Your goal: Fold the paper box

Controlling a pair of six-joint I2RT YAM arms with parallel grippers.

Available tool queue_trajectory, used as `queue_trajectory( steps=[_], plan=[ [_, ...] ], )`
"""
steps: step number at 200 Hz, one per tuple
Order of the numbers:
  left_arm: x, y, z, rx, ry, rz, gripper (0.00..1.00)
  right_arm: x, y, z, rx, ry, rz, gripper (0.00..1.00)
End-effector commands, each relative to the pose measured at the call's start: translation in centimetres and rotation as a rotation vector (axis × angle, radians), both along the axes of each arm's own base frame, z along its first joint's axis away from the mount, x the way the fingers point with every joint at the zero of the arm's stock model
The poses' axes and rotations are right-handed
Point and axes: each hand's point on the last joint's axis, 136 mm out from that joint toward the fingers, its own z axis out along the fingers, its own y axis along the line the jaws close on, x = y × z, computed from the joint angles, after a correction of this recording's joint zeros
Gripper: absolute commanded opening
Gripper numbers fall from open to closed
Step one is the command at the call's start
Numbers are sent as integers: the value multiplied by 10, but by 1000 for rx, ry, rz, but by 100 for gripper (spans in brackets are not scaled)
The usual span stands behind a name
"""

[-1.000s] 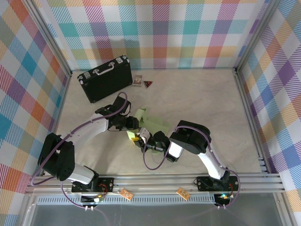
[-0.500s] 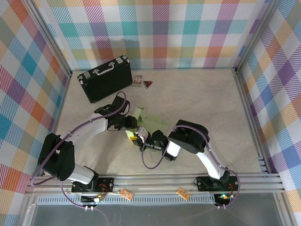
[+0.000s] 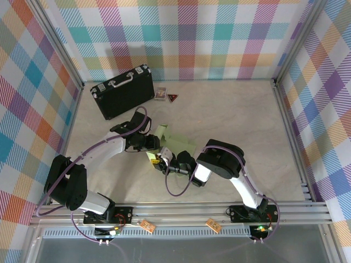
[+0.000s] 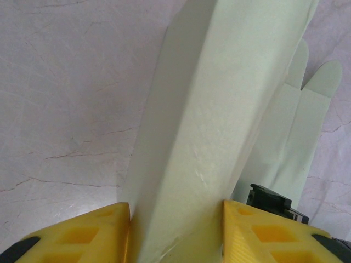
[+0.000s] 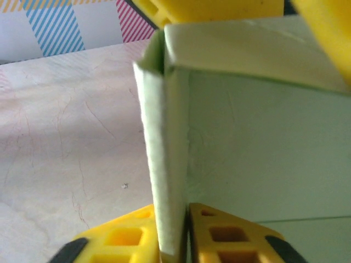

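The paper box point(image 3: 174, 141) is pale green card, partly folded, lying on the table's near middle. My left gripper point(image 3: 155, 144) is shut on it. In the left wrist view a long folded wall of the box point(image 4: 219, 109) runs up between the two yellow fingers point(image 4: 82, 235), with flat rounded flaps point(image 4: 315, 87) beyond. My right gripper point(image 3: 164, 162) comes in from the right, and its yellow fingers point(image 5: 118, 238) pinch a thin upright flap of the box point(image 5: 162, 164). The jaws stand very close on either side of that flap. The left gripper's yellow fingers point(image 5: 208, 11) show at the top of that view.
A black briefcase point(image 3: 122, 91) with metal corners lies at the back left. A small card point(image 3: 160, 93) and a dark triangular piece point(image 3: 173, 98) sit just right of it. Metal frame rails point(image 3: 288, 131) and plaid walls bound the table.
The right gripper has crept a little up and left toward the left gripper. The box's raised flap has shifted slightly with it. Both still hold the box.
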Motion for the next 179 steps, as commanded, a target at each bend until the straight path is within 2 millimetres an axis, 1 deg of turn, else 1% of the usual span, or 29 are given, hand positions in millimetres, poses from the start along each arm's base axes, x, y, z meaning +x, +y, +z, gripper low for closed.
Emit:
queue_trajectory(
  steps=[1,3,33,41,45,47,53,75,95,103,109,119,160,163,170,175,179],
  plan=[
    [-34,-6,-22,-9,150,-53,44,-4,19,50,98,-78,59,4],
    [-34,-6,-22,-9,151,-51,44,-5,20,52,99,-83,61,0],
    [-33,-6,-21,-7,149,-52,44,-3,21,60,112,-102,58,0],
    [-34,-6,-21,-6,150,-52,44,-1,20,62,116,-99,44,20],
    [-34,-6,-22,-6,152,-52,44,0,20,64,120,-99,36,28],
    [-34,-6,-22,-6,152,-52,44,1,19,65,122,-98,30,30],
    [-34,-6,-22,-5,153,-52,44,2,18,67,127,-96,20,32],
    [-34,-6,-23,-4,152,-52,44,2,17,75,141,-102,19,32],
    [-33,-5,-23,1,149,-49,44,0,19,82,156,-105,31,27],
    [-34,-5,-23,1,152,-50,43,0,20,83,160,-101,34,20],
    [-33,-5,-23,0,149,-50,43,0,20,82,159,-100,38,11],
    [-34,-5,-23,0,152,-50,43,1,20,81,161,-93,34,0],
    [-33,-2,-22,18,145,-48,43,1,18,76,148,-87,28,0],
    [-32,-1,-22,21,143,-46,43,1,18,76,148,-85,27,5],
    [-32,-1,-22,24,141,-45,43,1,17,75,148,-80,19,25],
    [-32,-1,-22,26,140,-45,43,2,15,74,147,-72,11,37],
    [-32,0,-22,30,140,-44,43,2,14,72,144,-67,4,43]
  ],
)
